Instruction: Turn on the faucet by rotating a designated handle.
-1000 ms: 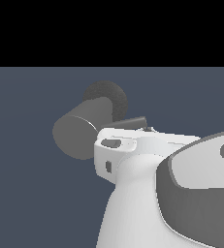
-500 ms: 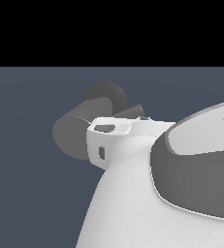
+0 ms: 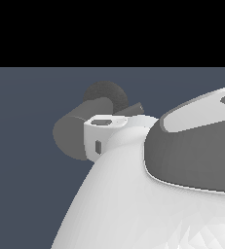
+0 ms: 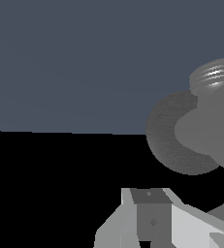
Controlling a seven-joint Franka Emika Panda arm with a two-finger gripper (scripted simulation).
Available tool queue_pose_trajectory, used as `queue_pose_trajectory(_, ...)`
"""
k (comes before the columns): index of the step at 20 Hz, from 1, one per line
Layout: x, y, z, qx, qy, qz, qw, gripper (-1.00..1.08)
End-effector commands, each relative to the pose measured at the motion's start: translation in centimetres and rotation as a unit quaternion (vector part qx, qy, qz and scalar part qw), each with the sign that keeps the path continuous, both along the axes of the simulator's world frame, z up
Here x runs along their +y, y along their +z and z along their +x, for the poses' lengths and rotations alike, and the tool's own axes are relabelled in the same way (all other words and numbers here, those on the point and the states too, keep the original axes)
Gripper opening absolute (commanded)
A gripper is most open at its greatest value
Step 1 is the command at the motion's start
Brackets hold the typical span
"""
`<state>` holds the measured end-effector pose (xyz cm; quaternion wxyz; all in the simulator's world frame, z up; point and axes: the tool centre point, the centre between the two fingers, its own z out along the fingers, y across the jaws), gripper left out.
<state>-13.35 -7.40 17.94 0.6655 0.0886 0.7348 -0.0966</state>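
Note:
The faucet [image 3: 71,136] is a matte grey thick cylinder lying sideways, with its dark rough round base [image 3: 106,95] behind it. Only the tip of the thin handle rod [image 3: 136,108] shows above my white hand [image 3: 100,135], which sits against the cylinder's side toward the exterior view's right. My fingers are hidden there. In the wrist view the base [image 4: 168,140] and cylinder [image 4: 208,133] are close ahead, with a shiny ribbed grey part [image 4: 215,75] beside them. My gripper [image 4: 181,218] shows only in part, so I cannot tell how its jaws stand.
My own white and dark grey arm [image 3: 172,185] fills the lower part of the exterior view toward its right and hides most of the scene. A plain blue-grey floor [image 3: 21,146] lies around the faucet.
My hand has moved up and toward the exterior view's left, across the cylinder. The arm now covers more of the view. The visible rod tip sits a little higher.

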Motion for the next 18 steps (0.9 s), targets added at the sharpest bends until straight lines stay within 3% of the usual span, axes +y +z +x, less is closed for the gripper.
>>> queue_pose_trajectory(1,2.4,3.0,0.7,-0.031,0.022,-0.002,0.9993,-1.0)
queue_pose_trajectory(16,5.6,7.3,1.4,-0.048,0.031,-0.003,0.9984,-1.0)
queue_pose_trajectory(17,4.0,4.1,0.7,-0.01,0.015,-0.001,0.9998,-1.0)
queue_pose_trajectory(18,4.3,4.3,0.8,-0.011,0.015,-0.002,0.9998,-1.0)
